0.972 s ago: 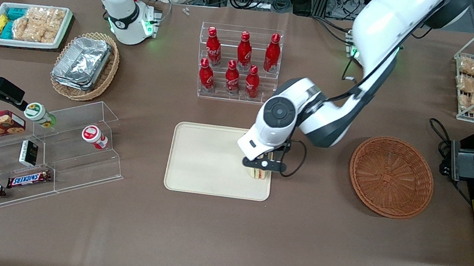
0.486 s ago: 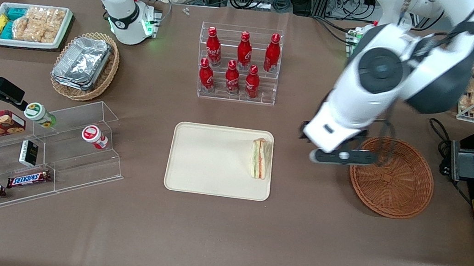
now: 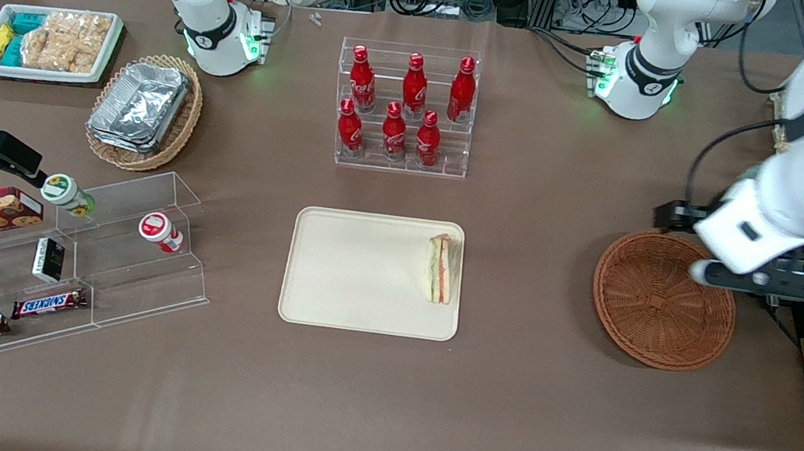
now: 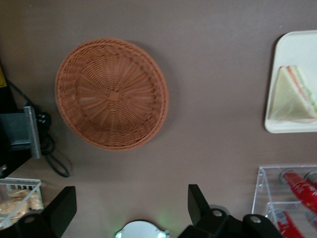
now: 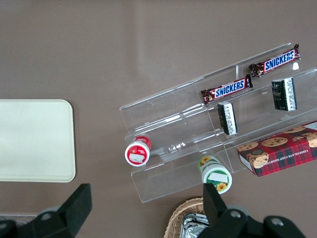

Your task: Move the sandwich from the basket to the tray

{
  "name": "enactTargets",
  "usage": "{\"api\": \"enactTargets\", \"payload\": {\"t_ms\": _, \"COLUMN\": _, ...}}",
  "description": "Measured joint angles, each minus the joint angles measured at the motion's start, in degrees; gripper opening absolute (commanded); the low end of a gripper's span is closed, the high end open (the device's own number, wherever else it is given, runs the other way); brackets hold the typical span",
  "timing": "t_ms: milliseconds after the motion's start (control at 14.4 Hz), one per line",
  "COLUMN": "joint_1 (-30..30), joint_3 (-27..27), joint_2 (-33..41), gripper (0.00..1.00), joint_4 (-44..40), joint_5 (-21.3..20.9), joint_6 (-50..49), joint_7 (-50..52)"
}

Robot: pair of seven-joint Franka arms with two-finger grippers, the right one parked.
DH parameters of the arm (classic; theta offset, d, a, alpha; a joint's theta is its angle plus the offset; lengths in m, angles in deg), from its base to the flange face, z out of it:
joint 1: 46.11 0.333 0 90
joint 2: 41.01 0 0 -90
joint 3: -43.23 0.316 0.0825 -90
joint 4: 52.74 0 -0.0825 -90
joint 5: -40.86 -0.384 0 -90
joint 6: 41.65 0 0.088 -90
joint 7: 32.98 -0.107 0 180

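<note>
woven round basket [image 3: 664, 300] empty — jaws [image 4: 130, 210] apart above; wedge sandwich [image 3: 441, 268] on flat tray [image 3: 356, 270].

Front and left-wrist cameras overhead, sharing basket [image 3: 664, 300]

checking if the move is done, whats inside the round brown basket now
Nothing: the basket shows only bare weave, in the wrist view too. The sandwich lies on the tray. The gripper hangs above the basket's rim, jaws open and empty.
</note>
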Motion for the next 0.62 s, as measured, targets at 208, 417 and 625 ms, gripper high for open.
{"api": "enactTargets", "payload": {"t_ms": 208, "joint_1": 1.1, "joint_3": 1.5, "joint_2": 2.3, "gripper": 1.00, "joint_4": 2.2, "joint_5": 0.4, "joint_6": -0.6, "joint_7": -2.4}}
{"api": "enactTargets", "payload": {"t_ms": 417, "joint_1": -4.6, "joint_3": 9.5, "joint_2": 6.9, "gripper": 1.00, "joint_4": 5.8, "joint_5": 2.3, "joint_6": -0.7, "joint_7": -2.7}}
{"api": "enactTargets", "payload": {"t_ms": 625, "joint_1": -10.9, "joint_3": 16.8, "joint_2": 10.2, "gripper": 1.00, "joint_4": 8.4, "joint_5": 3.0, "joint_6": -0.6, "joint_7": -3.0}}
